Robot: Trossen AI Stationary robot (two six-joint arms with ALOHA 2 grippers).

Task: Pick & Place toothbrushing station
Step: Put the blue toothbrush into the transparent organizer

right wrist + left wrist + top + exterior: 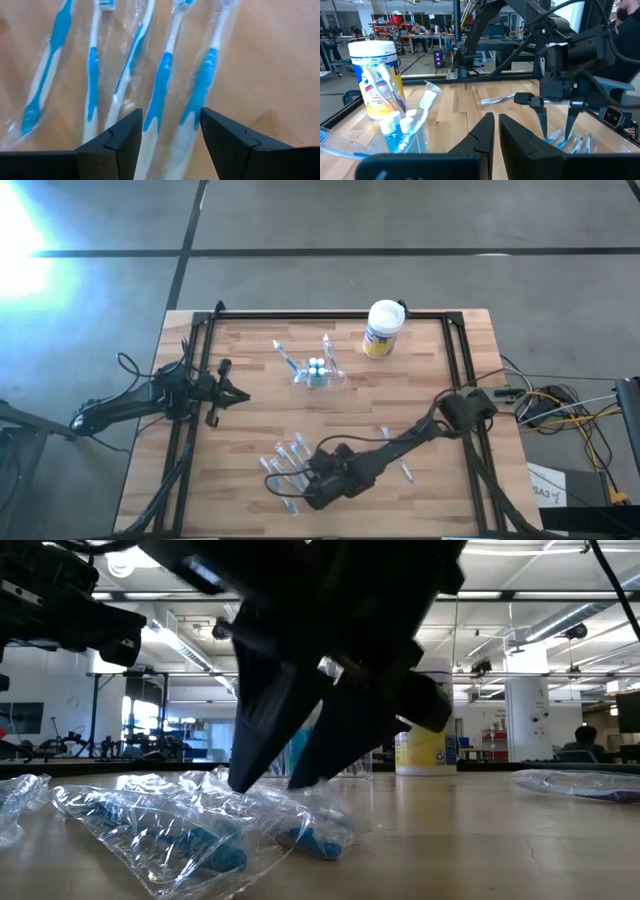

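Nearest the lens, in the right wrist view, lie wrapped blue-and-white toothbrushes in clear plastic sleeves [165, 75], and the right gripper [167, 137] hangs just above them with its fingers apart, two brush handles between the tips. The toothbrushing station, a small see-through clear plastic holder [318, 372] with white-capped tubes and a few brushes already standing in it, sits near the middle of the wooden table [250, 420], towards the far edge, well apart from this gripper and beyond it. Its long side runs roughly across the table. The left gripper [232, 394], fingers nearly together, waits at the left side and looks nearer the holder. A white cylindrical canister with a yellow-blue label [383, 328] stands beside the holder.
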